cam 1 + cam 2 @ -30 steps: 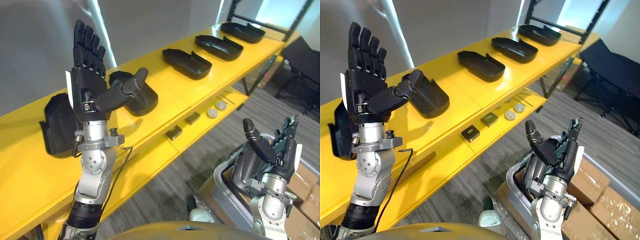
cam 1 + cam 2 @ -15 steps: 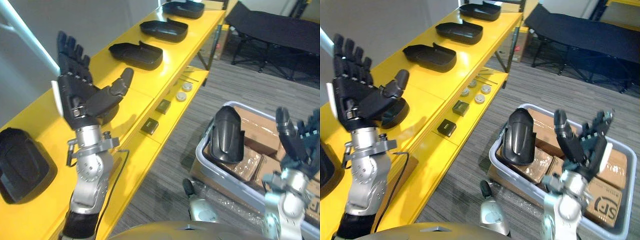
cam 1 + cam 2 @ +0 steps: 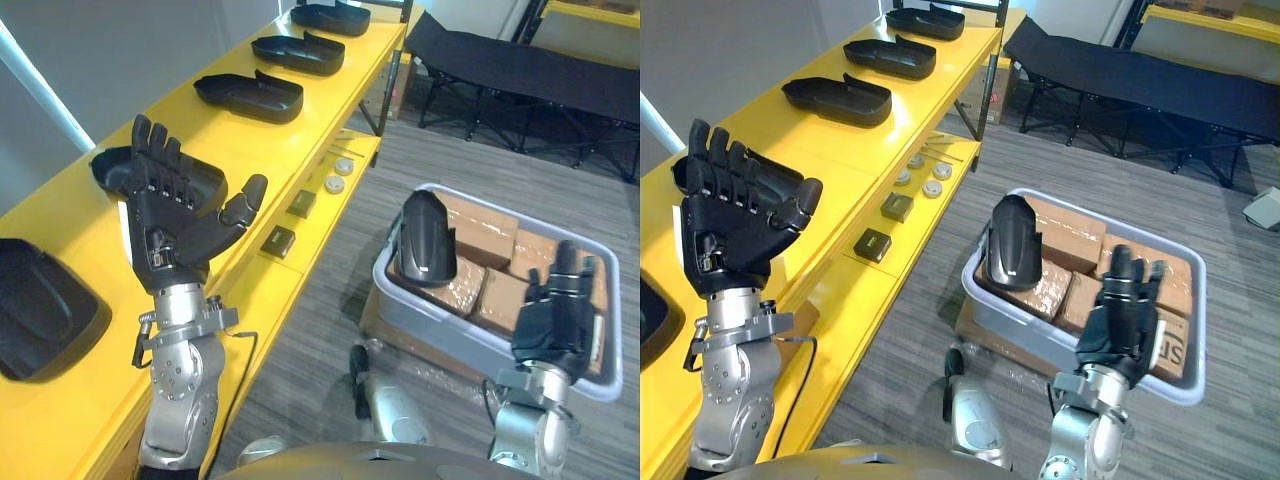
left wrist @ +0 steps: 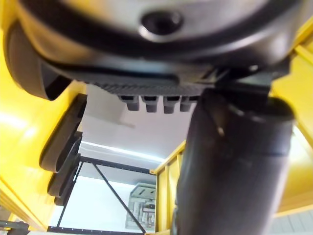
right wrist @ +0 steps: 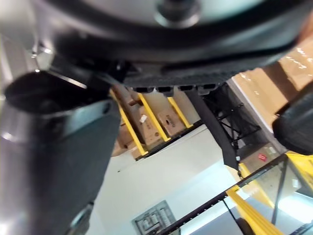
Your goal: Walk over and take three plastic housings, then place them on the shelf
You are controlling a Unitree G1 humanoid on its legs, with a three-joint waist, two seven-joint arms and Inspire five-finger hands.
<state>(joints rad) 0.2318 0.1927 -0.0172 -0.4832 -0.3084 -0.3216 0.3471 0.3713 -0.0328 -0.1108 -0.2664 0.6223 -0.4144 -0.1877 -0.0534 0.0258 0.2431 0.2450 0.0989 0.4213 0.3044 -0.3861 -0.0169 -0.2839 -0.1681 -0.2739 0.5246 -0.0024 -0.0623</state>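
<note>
Floor (image 3: 330,300): we note grey striped covering under all that follows.

Yellow shelf (image 3: 270,140): a long top deck runs along the robot's left side and away from it, with a narrower lower ledge (image 3: 250,275) stepped out beside it.

Black cot (image 3: 520,70): we see it on folding legs on the floor, well beyond the far end of the bin.

Grey bin (image 3: 455,335): an open plastic tub on the floor ahead of the robot and to its right, apart from the shelf. Cardboard boxes (image 3: 490,225) are packed inside it.

Shelf housings: we count five black plastic shells lying in a row on the top deck. They are the nearest one (image 3: 45,305), a second (image 3: 205,178) partly behind the left hand, a third (image 3: 250,95), a fourth (image 3: 298,52) and the farthest (image 3: 338,15).

Bin housing (image 3: 425,240): one more black shell stands upright in the bin's corner nearest the shelf, resting on the boxes.

Left hand (image 3: 180,235): it is raised in front of the shelf with the palm towards us. The fingers are straight and spread, the thumb is out, and it holds nothing.

Right hand (image 3: 555,320): it is lifted near the bin's near rim and we see its palm side. The fingers point up and are extended, and it holds nothing.

Ledge items: two small dark blocks (image 3: 278,241) and four pale round discs (image 3: 333,184) lie on the lower ledge.
</note>
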